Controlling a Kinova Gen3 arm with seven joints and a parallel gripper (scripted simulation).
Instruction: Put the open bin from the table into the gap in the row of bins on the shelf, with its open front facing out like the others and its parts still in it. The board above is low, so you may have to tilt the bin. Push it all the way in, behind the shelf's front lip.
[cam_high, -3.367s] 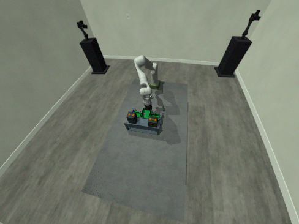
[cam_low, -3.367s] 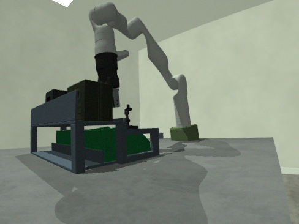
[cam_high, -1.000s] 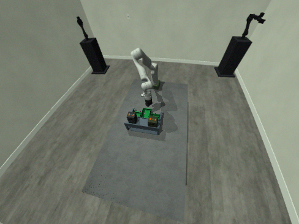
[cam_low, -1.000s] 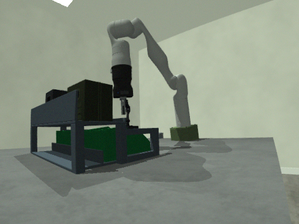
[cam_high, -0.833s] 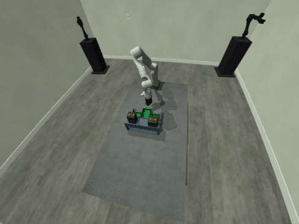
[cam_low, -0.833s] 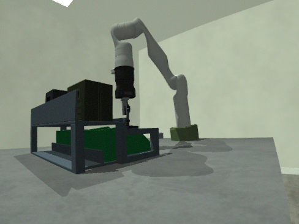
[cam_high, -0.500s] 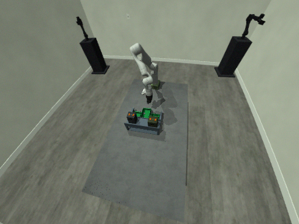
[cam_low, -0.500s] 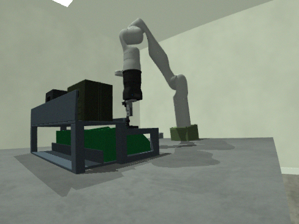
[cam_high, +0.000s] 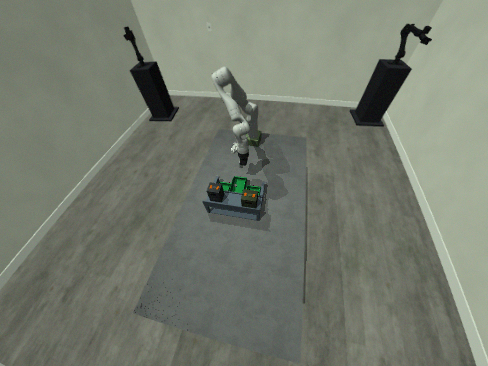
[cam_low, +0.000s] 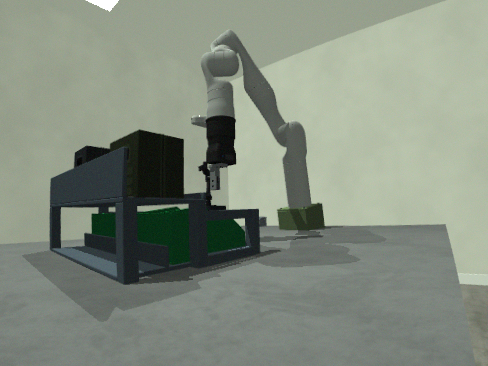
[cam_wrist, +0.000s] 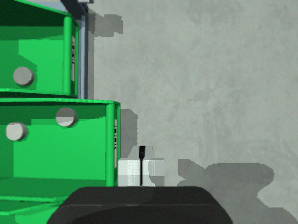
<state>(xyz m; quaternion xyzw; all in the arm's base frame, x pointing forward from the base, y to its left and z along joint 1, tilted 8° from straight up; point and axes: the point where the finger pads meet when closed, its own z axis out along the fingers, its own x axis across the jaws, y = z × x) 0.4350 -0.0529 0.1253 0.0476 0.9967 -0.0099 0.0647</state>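
Note:
The grey-blue shelf stands on the mat with green bins under its top board. In the top view the middle green bin juts out of the row on the arm's side. In the wrist view this bin holds two round grey parts, and a neighbouring bin lies above it. My gripper is shut and empty. It points down just outside the end wall of the jutting bin, right beside it.
Two dark boxes sit on the shelf's top board. The arm's green base stands behind the shelf. Two black pedestals with small black robot arms stand in the far corners.

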